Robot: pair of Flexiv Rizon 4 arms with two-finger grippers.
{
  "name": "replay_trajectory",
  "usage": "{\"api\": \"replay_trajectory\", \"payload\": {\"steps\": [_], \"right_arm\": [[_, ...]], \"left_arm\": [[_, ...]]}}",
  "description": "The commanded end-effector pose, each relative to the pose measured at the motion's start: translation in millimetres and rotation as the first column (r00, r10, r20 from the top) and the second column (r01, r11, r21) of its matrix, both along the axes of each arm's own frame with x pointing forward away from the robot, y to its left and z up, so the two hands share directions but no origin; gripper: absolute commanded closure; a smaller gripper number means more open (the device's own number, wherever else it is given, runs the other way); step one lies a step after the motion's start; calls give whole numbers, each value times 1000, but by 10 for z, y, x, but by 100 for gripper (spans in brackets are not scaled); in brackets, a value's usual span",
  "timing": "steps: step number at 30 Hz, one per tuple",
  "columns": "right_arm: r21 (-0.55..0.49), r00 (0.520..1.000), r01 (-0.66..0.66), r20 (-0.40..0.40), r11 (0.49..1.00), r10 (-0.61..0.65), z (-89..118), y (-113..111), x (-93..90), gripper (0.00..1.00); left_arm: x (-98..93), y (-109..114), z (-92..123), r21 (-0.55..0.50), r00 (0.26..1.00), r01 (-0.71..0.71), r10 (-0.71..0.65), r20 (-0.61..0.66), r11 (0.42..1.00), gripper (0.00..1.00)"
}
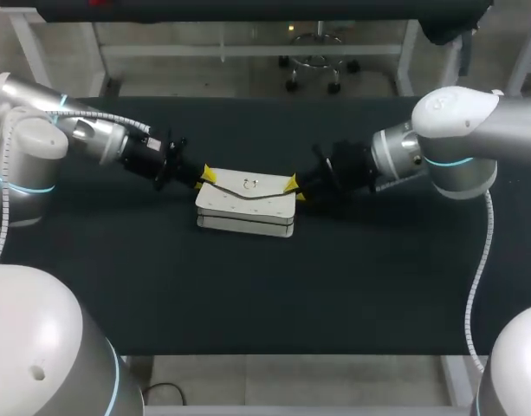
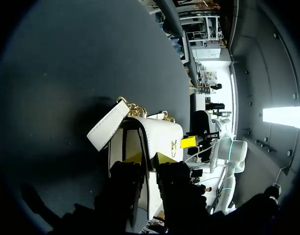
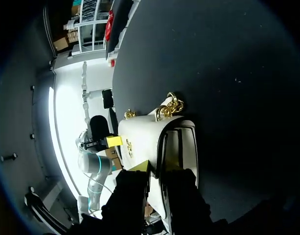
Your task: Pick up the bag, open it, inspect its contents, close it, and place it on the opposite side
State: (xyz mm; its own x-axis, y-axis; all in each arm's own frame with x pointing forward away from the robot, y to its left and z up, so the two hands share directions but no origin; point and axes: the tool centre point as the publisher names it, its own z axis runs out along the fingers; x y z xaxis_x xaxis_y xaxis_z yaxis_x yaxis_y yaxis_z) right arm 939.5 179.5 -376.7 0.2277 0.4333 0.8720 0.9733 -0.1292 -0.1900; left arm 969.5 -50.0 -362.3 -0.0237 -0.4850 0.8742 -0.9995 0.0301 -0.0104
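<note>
A white bag with a gold clasp lies flat in the middle of the black table. My left gripper is at its left end and my right gripper at its right end. In the left wrist view the left gripper is shut on the end edge of the bag, beside the gold chain and white strap. In the right wrist view the right gripper pinches the other end of the bag, near its chain.
The black table top spreads wide around the bag on all sides, with its front edge well short of the bag. Both arms come in low from the sides.
</note>
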Motion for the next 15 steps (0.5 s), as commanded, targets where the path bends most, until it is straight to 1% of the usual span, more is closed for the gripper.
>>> {"api": "replay_trajectory", "payload": {"steps": [1, 4, 5, 6, 7, 8, 9, 12, 13, 14, 15], "right_arm": [[8, 1000, -1, -1, 1000, 1, -16, -9, 7, 100], [11, 1000, 0, -3, 1000, 0, -17, -11, 5, 100], [14, 1000, 1, -2, 1000, -1, -13, -16, 1, 100], [15, 1000, 1, 0, 1000, -1, -7, -19, -3, 98], [16, 1000, 2, 1, 1000, -2, -1, -20, -5, 67], [17, 1000, 2, 3, 1000, -2, 5, -21, -7, 57], [19, 1000, 3, 5, 1000, -3, 9, -22, -9, 54], [22, 1000, 5, 7, 1000, -6, 15, -21, -10, 51], [24, 1000, 7, 7, 1000, -7, 15, -21, -10, 51], [25, 1000, 8, 6, 1000, -8, 15, -18, -8, 51], [26, 1000, 10, 5, 1000, -10, 9, -13, -4, 51]], "left_arm": [[-1, 0, -21, -2, 1000, -4, 4, -1, 1000, 100], [-21, 9, -6, 3, 1000, -5, 5, 5, 1000, 100], [-28, 12, 5, 4, 1000, -6, 6, 9, 1000, 93], [-35, 14, 17, 4, 1000, -6, 6, 14, 1000, 64], [-42, 14, 28, 5, 1000, -6, 6, 19, 1000, 56], [-51, 12, 38, 6, 1000, -5, 5, 22, 1000, 51], [-57, 9, 45, 6, 1000, -5, 4, 25, 1000, 42], [-65, -1, 48, 6, 1000, -4, 4, 28, 1000, 45], [-64, -4, 40, 6, 1000, -4, 4, 28, 1000, 54], [-61, -6, 28, 7, 1000, -5, 5, 29, 1000, 60], [-55, -5, 15, 6, 1000, -7, 6, 26, 1000, 61]]}}
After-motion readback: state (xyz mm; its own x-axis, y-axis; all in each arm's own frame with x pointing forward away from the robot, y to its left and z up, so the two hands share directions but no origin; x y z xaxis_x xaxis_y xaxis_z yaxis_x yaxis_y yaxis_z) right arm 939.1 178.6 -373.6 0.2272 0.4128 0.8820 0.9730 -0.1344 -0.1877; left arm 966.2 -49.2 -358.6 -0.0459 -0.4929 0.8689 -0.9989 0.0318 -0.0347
